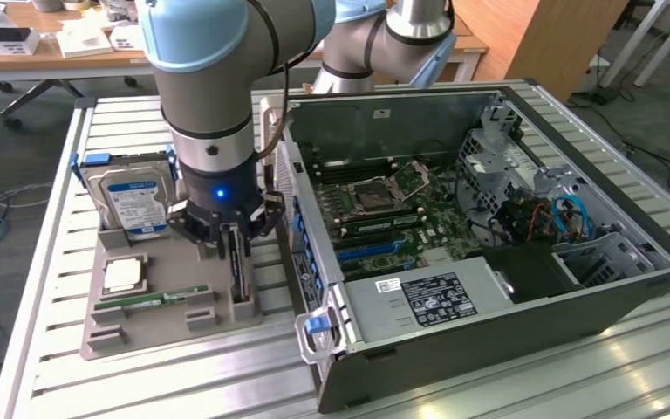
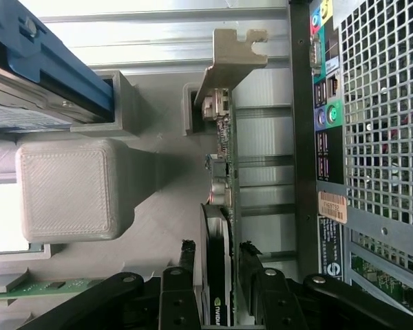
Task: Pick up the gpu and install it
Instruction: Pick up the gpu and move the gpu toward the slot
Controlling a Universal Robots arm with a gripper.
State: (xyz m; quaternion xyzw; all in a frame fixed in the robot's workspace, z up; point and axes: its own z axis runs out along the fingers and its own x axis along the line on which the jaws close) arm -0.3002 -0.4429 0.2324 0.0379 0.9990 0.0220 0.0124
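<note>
The gpu (image 2: 220, 172) is a thin dark card standing on edge in a slot of the grey holder tray (image 1: 160, 323), its silver bracket (image 2: 230, 55) at the far end. My gripper (image 1: 233, 249) reaches straight down over it, just outside the open computer case (image 1: 487, 218). In the wrist view my gripper (image 2: 217, 258) has one black finger (image 2: 186, 258) on each face of the card, closed in against it. The gpu (image 1: 240, 271) still sits in its slot.
The tray also holds a silver hard drive (image 1: 135, 202) in a blue caddy, a processor (image 1: 123, 275) and a green memory stick (image 1: 154, 299). The case's rear panel (image 2: 372, 137) is close beside the card. Inside lies the motherboard (image 1: 393, 209) with blue slots (image 1: 370, 249).
</note>
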